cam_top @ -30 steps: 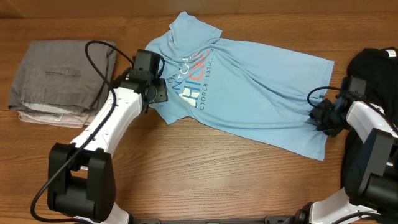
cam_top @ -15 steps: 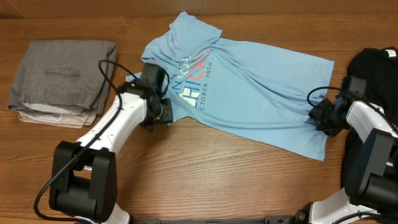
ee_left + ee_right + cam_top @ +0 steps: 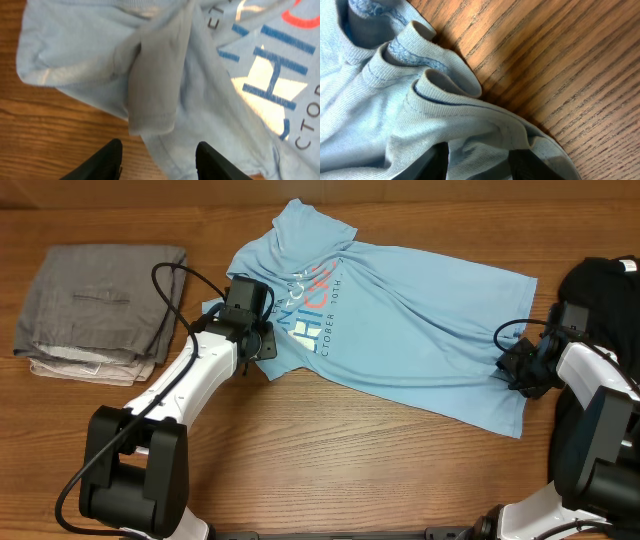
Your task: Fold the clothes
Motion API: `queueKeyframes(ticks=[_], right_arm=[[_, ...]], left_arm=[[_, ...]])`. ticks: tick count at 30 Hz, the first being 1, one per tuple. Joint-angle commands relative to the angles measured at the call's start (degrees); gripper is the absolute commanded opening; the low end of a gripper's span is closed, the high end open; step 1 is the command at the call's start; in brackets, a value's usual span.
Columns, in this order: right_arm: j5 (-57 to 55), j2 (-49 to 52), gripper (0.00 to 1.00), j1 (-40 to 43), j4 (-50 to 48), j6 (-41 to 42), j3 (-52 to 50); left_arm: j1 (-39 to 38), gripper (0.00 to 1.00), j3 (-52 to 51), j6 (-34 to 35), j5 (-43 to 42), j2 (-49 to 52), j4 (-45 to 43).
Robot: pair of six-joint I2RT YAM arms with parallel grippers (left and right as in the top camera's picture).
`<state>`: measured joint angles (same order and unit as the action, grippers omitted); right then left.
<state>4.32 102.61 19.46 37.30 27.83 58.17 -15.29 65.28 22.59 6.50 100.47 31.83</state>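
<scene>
left tool (image 3: 160, 161) has come down a little by the near edge of the t-shirt (image 3: 420, 320) and now sits over its rolled sleeve (image 3: 155, 85), jaws apart, nothing pinched. right tool (image 3: 481, 159) has not moved, apparently clenched on the bunched bottom hem. the shirt lies wrinkled, lettering up, mid-worktop (image 3: 350, 460). judging by this, the left side is lining up a grab so both ends can be stretched flat before folding.

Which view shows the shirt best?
Overhead: the whole shirt is in frame, rumpled, lettering up. The left wrist shows only a fold and part of the lettering; the right wrist shows only the bunched hem.
</scene>
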Motion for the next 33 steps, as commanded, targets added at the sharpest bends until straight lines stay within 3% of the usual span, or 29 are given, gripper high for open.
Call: queueKeyframes(ticks=[1,33], right_arm=[[0.13,1.88,0.44,0.0,0.74,-0.02,-0.79],[0.11,1.88,0.45,0.0,0.7,-0.04,-0.79]], left_arm=[[0.02,0.52,-0.31,-0.33,2.93,2.16,-1.64],[4.11,0.43,-0.31,-0.28,-1.25,5.92,-6.99]])
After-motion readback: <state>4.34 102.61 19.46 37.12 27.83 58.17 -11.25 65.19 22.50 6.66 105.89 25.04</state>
